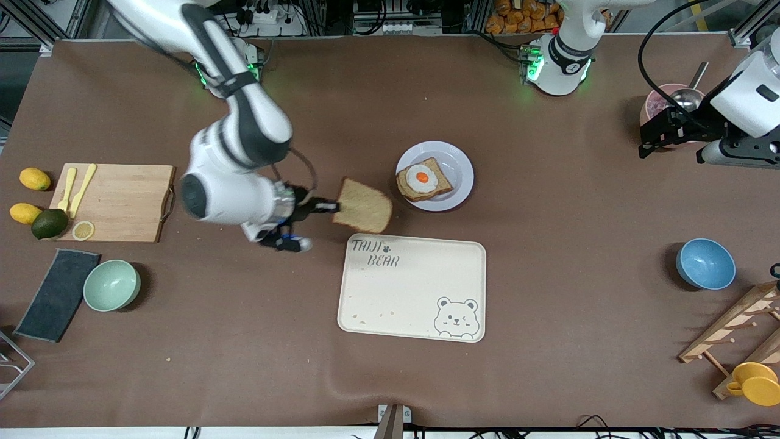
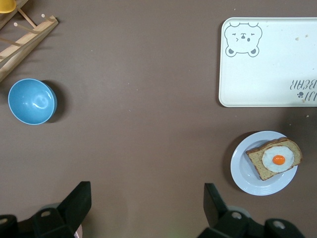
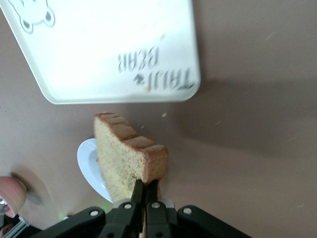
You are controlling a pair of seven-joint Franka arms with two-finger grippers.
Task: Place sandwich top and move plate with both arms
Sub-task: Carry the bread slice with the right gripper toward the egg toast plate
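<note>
My right gripper (image 1: 332, 207) is shut on the sandwich top (image 1: 364, 207), a plain light brown bread slice with a darker crust, and holds it in the air over the bare table between the tray and the plate. In the right wrist view the slice (image 3: 129, 156) shows its crumb face and crust above my right gripper (image 3: 144, 186). The pale plate (image 1: 454, 157) carries a bread slice with a fried egg (image 1: 423, 178); it also shows in the left wrist view (image 2: 242, 171). My left gripper (image 2: 146, 198) is open and empty, waiting high at the left arm's end near a pink pot (image 1: 661, 100).
A cream bear-printed tray (image 1: 412, 288) lies nearer the front camera than the plate. A wooden cutting board (image 1: 116, 202) with yellow utensils, lemons, an avocado, a green bowl (image 1: 111, 285) and a dark cloth sit at the right arm's end. A blue bowl (image 1: 705, 263) and wooden rack (image 1: 734, 329) sit at the left arm's end.
</note>
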